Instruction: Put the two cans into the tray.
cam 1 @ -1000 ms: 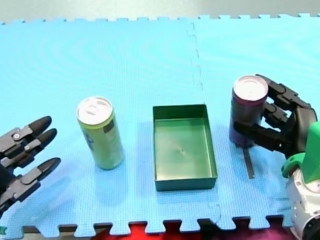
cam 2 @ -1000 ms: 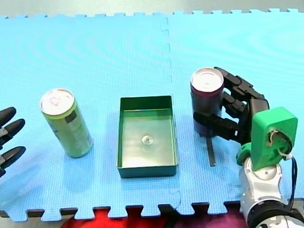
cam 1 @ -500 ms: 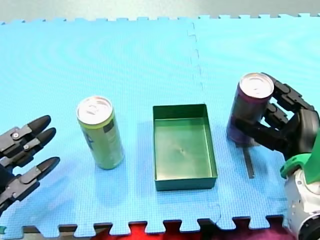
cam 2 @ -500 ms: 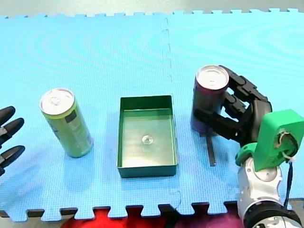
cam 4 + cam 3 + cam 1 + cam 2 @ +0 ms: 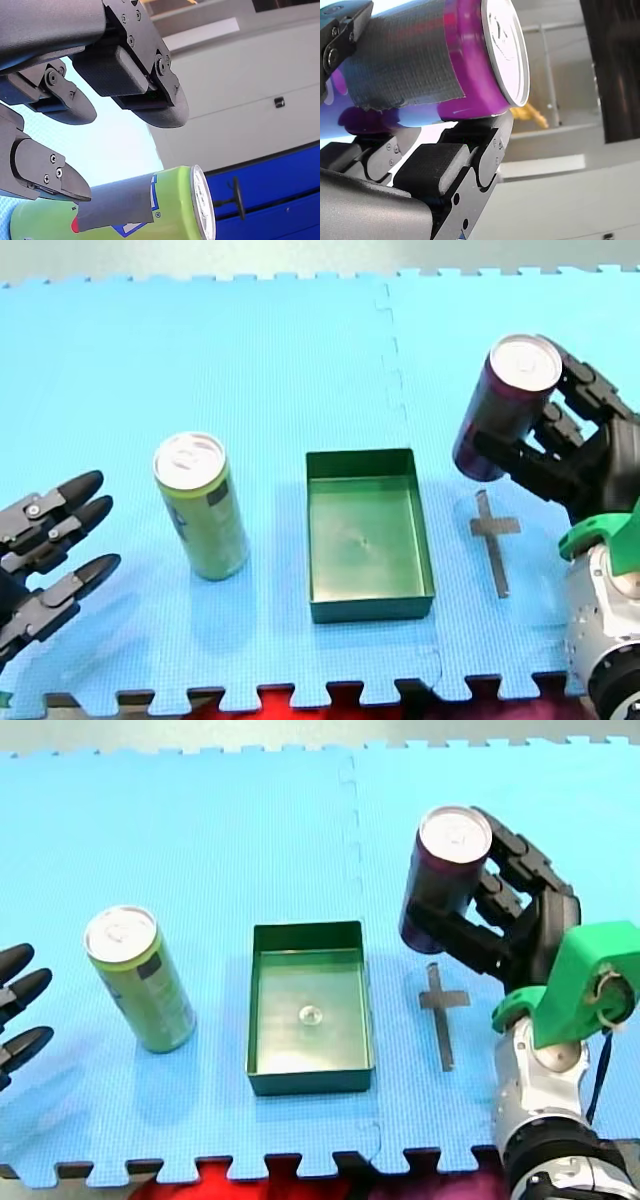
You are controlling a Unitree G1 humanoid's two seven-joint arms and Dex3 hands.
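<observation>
The right hand [image 5: 560, 455] is clamped around the purple can [image 5: 505, 405], holding it tilted above the blue surface [image 5: 250, 360] right of the green tray [image 5: 368, 610], whose floor shows what may be a small bead [image 5: 311, 1014], while the green can [image 5: 205, 510] stands upright left of the tray, near the empty left hand [image 5: 45, 550].
</observation>
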